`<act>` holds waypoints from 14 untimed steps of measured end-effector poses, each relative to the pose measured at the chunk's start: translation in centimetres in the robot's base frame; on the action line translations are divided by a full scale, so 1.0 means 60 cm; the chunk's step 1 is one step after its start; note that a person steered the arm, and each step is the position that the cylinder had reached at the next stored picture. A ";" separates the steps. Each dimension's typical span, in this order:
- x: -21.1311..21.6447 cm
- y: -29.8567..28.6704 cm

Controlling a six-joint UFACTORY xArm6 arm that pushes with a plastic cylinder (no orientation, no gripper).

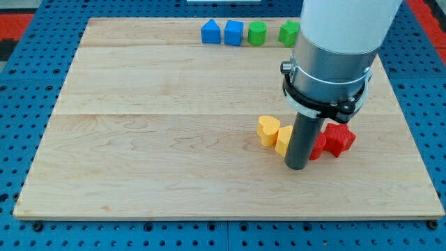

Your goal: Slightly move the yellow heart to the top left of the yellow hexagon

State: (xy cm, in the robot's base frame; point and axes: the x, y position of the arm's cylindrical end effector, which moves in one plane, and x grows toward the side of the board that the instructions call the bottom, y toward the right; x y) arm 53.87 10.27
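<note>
The yellow heart [267,130] lies right of the board's middle. The yellow hexagon [283,139] sits against its lower right, partly hidden behind my rod. My tip [297,167] rests on the board just below and right of the hexagon, touching or nearly touching it. The rod covers the hexagon's right side.
Two red blocks lie right of the rod: one [318,146] partly hidden, and a star-like one [340,139]. Along the view's top edge stand a blue block [210,32], a blue cube [234,32], a green cylinder [257,32] and a green block [289,32].
</note>
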 end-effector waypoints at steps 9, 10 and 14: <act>-0.103 -0.207; -0.169 -0.161; -0.102 -0.038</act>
State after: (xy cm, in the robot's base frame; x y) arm 47.75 7.96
